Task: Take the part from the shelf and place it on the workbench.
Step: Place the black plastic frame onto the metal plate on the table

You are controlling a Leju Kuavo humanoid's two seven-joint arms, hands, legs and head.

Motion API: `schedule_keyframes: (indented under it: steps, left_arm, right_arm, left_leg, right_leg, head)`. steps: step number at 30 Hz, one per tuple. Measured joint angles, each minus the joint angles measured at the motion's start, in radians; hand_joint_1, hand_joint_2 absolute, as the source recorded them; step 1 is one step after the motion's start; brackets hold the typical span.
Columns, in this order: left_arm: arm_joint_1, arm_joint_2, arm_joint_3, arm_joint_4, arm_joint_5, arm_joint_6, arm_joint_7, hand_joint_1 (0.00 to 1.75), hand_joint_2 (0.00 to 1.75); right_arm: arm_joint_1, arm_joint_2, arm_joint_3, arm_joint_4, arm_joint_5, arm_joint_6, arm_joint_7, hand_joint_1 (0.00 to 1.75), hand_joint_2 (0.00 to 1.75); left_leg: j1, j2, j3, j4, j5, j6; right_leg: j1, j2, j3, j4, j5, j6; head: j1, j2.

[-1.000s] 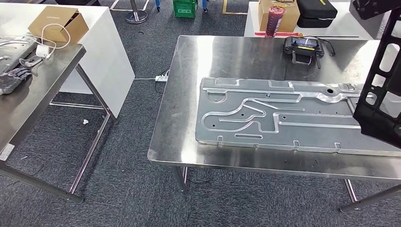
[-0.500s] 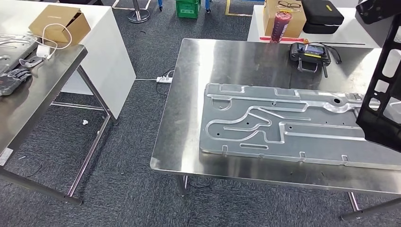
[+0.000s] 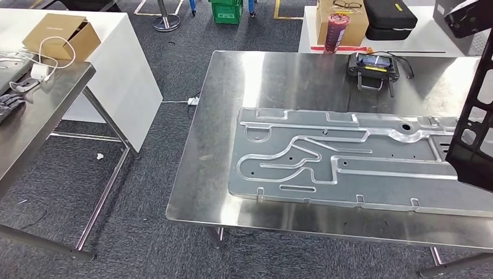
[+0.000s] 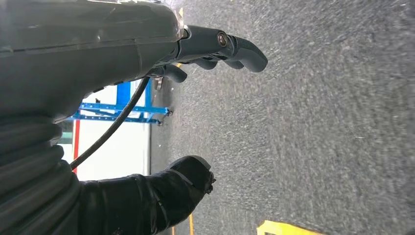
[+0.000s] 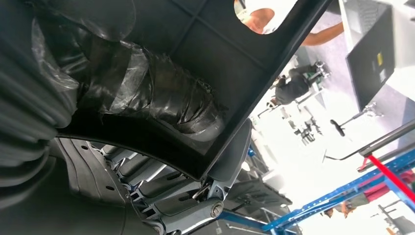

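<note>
Head view: cardboard box [image 3: 343,17] far, glasses [image 3: 347,5] on top | right hand [image 5: 147,98] grips black part [image 3: 474,122] over workbench [image 3: 279,75] | left hand [image 4: 195,112] empty, fingers apart

The bench [image 3: 232,116] is brushed steel with a dull sheen. On it lies a stamped metal panel [image 3: 325,157], pale and satiny. The part [image 3: 474,139] beside the panel looks like matt black plastic. The floor [image 3: 151,151] under the bench is rough grey carpet.
</note>
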State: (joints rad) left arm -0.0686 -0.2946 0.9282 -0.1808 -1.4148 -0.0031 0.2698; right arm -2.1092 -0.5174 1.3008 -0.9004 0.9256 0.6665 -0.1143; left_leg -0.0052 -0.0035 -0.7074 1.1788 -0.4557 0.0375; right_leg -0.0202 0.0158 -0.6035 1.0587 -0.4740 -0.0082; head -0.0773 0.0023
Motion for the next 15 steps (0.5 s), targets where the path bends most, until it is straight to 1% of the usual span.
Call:
schedule_keyframes:
  steps: [1, 2, 3, 4, 6, 7, 8, 15]
  left_arm:
    - [0.0, 0.002, 0.0, 0.0, 0.0, 0.0, -0.002, 0.0, 1.75]
    - [0.0, 0.003, 0.0, 0.0, 0.0, -0.001, -0.005, 0.0, 1.75]
    - [-0.001, 0.004, 0.0, 0.0, 0.001, -0.001, -0.009, 0.0, 1.75]
    - [-0.002, 0.003, 0.0, 0.0, 0.002, -0.002, -0.013, 0.0, 1.75]
    - [-0.002, 0.0, 0.0, 0.0, 0.004, -0.003, -0.018, 0.0, 1.75]
    - [-0.001, -0.001, 0.001, 0.0, 0.004, -0.004, -0.019, 0.0, 1.75]
    - [0.0, -0.001, 0.001, 0.0, 0.004, -0.004, -0.018, 0.0, 1.75]
    - [-0.002, -0.002, 0.002, 0.0, 0.002, -0.003, -0.018, 0.0, 1.75]
  right_arm:
    - [-0.001, -0.003, 0.0, 0.0, 0.0, 0.002, -0.001, 1.75, 1.75]
    - [-0.001, -0.006, 0.0, -0.001, 0.001, 0.003, -0.002, 1.75, 1.75]
    - [0.001, -0.009, 0.0, -0.002, 0.001, 0.007, -0.004, 1.75, 1.75]
    - [0.003, -0.015, 0.0, -0.004, 0.002, 0.01, -0.006, 1.75, 1.75]
    - [0.008, -0.022, 0.0, -0.007, 0.004, 0.013, -0.011, 1.75, 1.75]
    - [0.009, -0.027, 0.0, -0.008, 0.007, 0.014, -0.013, 1.75, 1.75]
    - [0.009, -0.03, 0.0, -0.009, 0.01, 0.015, -0.017, 1.75, 1.75]
    - [0.009, -0.07, 0.0, -0.031, 0.051, 0.033, -0.047, 1.75, 1.75]
  left_leg:
    - [-0.007, 0.0, 0.025, -0.062, 0.032, 0.017]
    - [-0.012, 0.0, 0.046, -0.109, 0.051, 0.031]
    - [-0.016, 0.0, 0.058, -0.135, 0.054, 0.031]
    - [-0.016, 0.0, 0.064, -0.146, 0.053, 0.016]
    - [-0.016, -0.001, 0.068, -0.159, 0.051, -0.014]
    - [-0.016, -0.002, 0.067, -0.159, 0.051, -0.018]
    - [-0.016, -0.003, 0.067, -0.159, 0.05, -0.014]
    - [-0.016, -0.003, 0.067, -0.159, 0.046, -0.008]
  right_leg:
    - [0.002, 0.0, 0.007, -0.003, -0.004, 0.0]
    - [0.002, -0.001, 0.01, -0.006, -0.005, 0.002]
    - [0.001, -0.001, 0.011, -0.009, -0.005, 0.004]
    - [0.0, -0.002, 0.01, -0.012, -0.005, 0.007]
    - [-0.002, -0.005, 0.01, -0.014, -0.005, 0.008]
    - [-0.002, -0.006, 0.011, -0.016, -0.005, 0.009]
    - [-0.002, -0.006, 0.012, -0.019, -0.005, 0.009]
    - [-0.002, -0.008, 0.019, -0.028, -0.005, 0.012]
  head:
    - [0.002, 0.0]
    - [0.002, 0.0]
    - [0.002, 0.0]
    - [0.002, 0.0]
    - [0.001, 0.0]
    - [0.001, 0.0]
    - [0.0, 0.0]
    - [0.0, 0.0]
